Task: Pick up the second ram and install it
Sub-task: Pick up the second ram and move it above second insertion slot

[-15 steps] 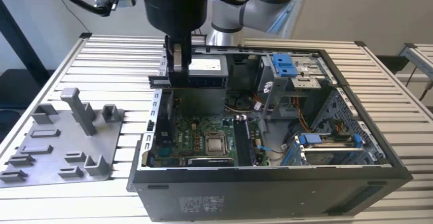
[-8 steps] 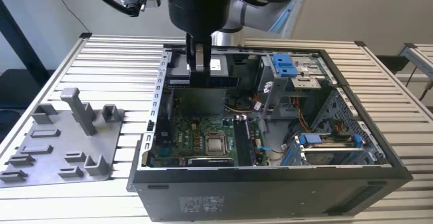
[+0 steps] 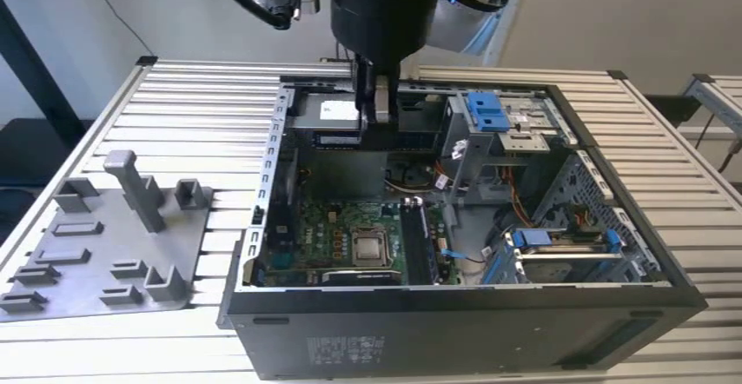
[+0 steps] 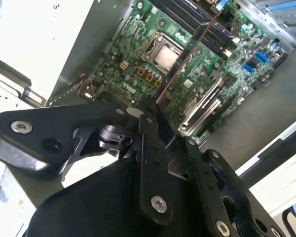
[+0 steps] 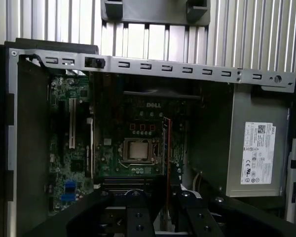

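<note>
A slatted metal counter (image 3: 174, 97) carries an open computer case (image 3: 440, 336) and, just beside it on the exterior view's left, a grey plastic tray (image 3: 69, 258) with upright posts.

One computer case (image 3: 464, 336), one grey fixture tray (image 3: 69, 262), two ram cards (image 4: 186, 58), one pincer (image 3: 380, 119).

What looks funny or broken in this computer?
Nothing looks broken or spilled. The computer case lies open on its side, and the gripper holds the second ram on edge above the motherboard, not yet in a slot.
</note>
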